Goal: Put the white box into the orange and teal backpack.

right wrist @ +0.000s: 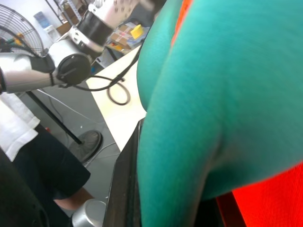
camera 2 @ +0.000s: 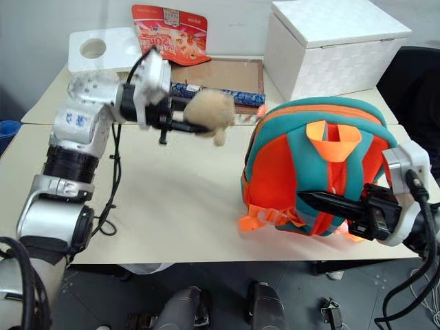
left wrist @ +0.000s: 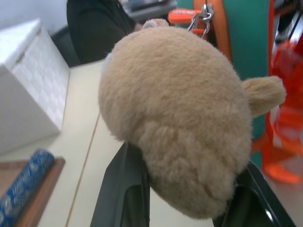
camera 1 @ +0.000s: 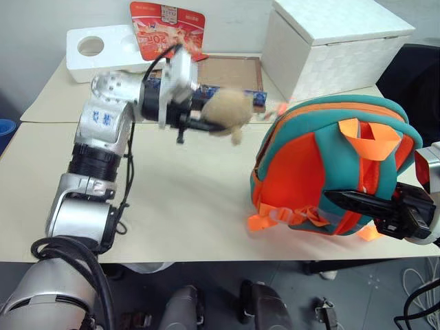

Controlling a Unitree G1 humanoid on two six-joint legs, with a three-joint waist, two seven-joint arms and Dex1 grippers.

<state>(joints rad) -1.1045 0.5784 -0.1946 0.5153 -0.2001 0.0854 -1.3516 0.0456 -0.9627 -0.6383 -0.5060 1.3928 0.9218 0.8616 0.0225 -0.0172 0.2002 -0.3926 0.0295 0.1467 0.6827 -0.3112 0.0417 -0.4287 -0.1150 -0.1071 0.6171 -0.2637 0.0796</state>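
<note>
My left gripper (camera 2: 199,128) has its fingers clamped on the plush (camera 2: 210,111), holding it up off the table (camera 2: 172,199), left of the backpack (camera 2: 323,172). The right gripper (camera 1: 347,200) has its fingers closed on a teal strap at the backpack's lower right. The backpack stands upright, its base close to the table's near edge. Lots of bare table in the middle between my arms. The back edge is crowded: styrofoam tray (camera 2: 103,48), red packet (camera 2: 168,34), wooden tray (camera 2: 220,75) and big white box (camera 2: 330,45). Can't spot the white case.
</note>
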